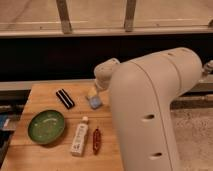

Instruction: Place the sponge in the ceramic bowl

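The sponge, a small blue-grey pad, lies on the wooden table near its back edge, right of centre. My gripper reaches down from the white wrist and sits directly over the sponge's back edge, well above it. The green ceramic bowl rests on the left part of the table with nothing in it, well to the left and in front of the sponge.
A black block with a white stripe lies between bowl and sponge. A white bottle and a red-brown packet lie in front of the sponge. My bulky white arm hides the table's right side.
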